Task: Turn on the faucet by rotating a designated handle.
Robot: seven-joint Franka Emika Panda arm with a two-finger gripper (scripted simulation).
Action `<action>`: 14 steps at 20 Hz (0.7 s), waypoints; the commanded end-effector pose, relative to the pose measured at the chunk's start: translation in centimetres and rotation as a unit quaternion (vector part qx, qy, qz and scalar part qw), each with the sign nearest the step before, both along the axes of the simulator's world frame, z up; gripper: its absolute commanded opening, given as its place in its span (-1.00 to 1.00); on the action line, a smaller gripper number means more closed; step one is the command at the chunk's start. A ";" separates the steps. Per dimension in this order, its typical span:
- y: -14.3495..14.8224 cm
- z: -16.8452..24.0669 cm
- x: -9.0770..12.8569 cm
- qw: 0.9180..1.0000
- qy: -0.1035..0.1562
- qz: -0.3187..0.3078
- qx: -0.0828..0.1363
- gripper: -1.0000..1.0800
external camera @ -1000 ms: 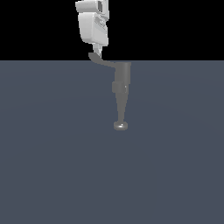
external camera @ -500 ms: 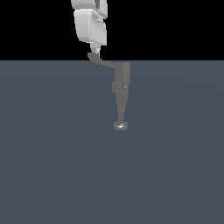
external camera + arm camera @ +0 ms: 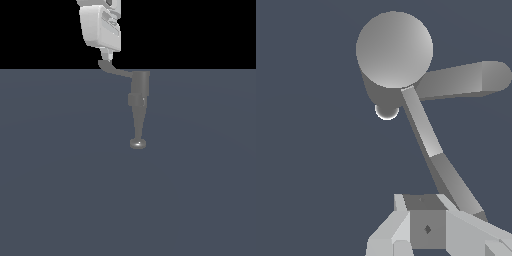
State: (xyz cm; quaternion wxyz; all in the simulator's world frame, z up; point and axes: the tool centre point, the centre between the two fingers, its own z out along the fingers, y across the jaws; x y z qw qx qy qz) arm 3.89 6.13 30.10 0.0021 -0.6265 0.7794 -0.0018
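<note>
In the exterior view the gripper point(image 3: 106, 55) hangs at about eleven o'clock from the faucet point(image 3: 139, 107), its white housing reaching up into the black band. Directly under it lies the flattened paddle tip of the handle point(image 3: 114, 70), a thin curved grey lever that runs toward three o'clock and joins the top of the cylindrical body. The fingertip looks to be touching or just above that paddle; contact cannot be confirmed from this angle. From the body the tapering spout drops toward six o'clock, ending in its rounded knob point(image 3: 138, 144) on the flat grey floor point(image 3: 50, 175).

In the wrist view the gripper point(image 3: 426, 227) sits at the lower edge, with the handle point(image 3: 428, 145) rising from beside it toward eleven o'clock to the round top of the faucet point(image 3: 394, 50). The lever's end passes alongside one finger, not between the two as far as I can see. How wide the jaws stand I cannot tell, and they hold nothing that I can make out.

The step in hand seems to be pushing the lever round its pivot. The risk I see: the paddle is thin and sloped, so a fingertip pressing off its edge could slide over or under it, leaving the lever unturned. Pushing along the lever instead of across it would jam against the body
</note>
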 end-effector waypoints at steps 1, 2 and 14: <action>0.4 -0.1 -1.0 1.000 0.003 0.002 0.000 -1.00; 0.5 -0.1 -1.3 1.000 0.003 0.002 0.000 -1.00; -0.1 0.0 -3.7 1.000 0.000 0.001 0.000 -1.00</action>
